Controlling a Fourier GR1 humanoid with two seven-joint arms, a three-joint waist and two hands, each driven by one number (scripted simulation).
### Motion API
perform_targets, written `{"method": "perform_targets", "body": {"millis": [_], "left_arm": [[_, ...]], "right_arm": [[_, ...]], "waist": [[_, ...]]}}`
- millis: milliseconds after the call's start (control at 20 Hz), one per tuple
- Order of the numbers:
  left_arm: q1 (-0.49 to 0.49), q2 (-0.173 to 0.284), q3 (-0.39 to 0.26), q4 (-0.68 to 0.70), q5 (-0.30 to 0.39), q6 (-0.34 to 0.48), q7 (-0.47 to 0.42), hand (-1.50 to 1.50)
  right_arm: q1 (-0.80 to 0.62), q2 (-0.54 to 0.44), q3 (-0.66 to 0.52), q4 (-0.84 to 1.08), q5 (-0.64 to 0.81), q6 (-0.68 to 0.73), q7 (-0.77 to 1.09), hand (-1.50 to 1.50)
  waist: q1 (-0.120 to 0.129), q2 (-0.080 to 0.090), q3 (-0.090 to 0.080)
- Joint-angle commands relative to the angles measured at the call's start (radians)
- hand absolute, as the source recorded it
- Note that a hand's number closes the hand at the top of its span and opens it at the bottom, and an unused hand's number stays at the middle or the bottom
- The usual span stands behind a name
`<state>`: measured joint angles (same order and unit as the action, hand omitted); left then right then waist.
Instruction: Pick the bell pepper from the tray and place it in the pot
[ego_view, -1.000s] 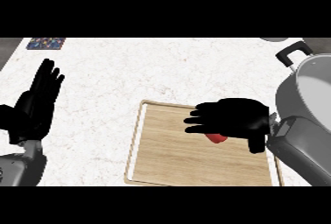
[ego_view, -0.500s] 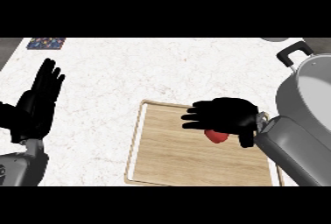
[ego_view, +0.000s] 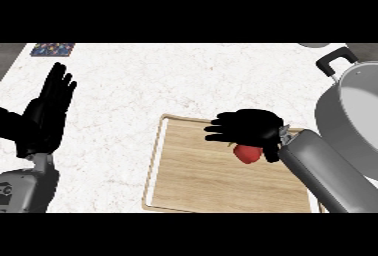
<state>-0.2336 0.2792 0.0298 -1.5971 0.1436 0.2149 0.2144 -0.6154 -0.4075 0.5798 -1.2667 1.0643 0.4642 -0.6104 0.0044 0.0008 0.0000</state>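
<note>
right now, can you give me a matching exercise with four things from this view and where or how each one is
Things:
1. pepper
2. pot
3. left hand
4. tray

Descriptions:
A. open, fingers up, at the left edge
B. grey, at the right edge
C. red, under the right hand
D. pale wood, flat on the counter

Pairs: 1-C, 2-B, 3-A, 4-D

tray centre-front on counter | pot right of tray | bell pepper on tray, just right of its middle
</note>
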Motion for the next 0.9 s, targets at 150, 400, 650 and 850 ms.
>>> {"method": "perform_targets", "body": {"millis": [150,400,650,850], "left_arm": [[0.036,-0.005,0.034,-0.014,0.013,-0.033,-0.012,0.0],[0.025,-0.023,0.027,-0.02,-0.006,-0.038,0.02,0.0],[0.066,-0.011,0.058,-0.015,-0.027,-0.004,-0.011,0.0],[0.111,0.003,0.098,-0.026,-0.016,0.008,-0.005,0.0]], "right_arm": [[0.039,-0.02,0.026,0.025,0.101,-0.146,-0.162,1.5],[0.019,0.011,0.004,0.023,0.144,-0.091,-0.201,1.5],[0.302,-0.026,-0.05,-0.108,0.047,-0.066,-0.038,1.5],[0.534,-0.011,-0.126,-0.157,-0.025,-0.077,0.086,1.5]], "waist": [[0.0,0.0,0.0],[-0.002,-0.001,0.0],[-0.077,-0.019,-0.001],[-0.149,-0.034,-0.003]]}}
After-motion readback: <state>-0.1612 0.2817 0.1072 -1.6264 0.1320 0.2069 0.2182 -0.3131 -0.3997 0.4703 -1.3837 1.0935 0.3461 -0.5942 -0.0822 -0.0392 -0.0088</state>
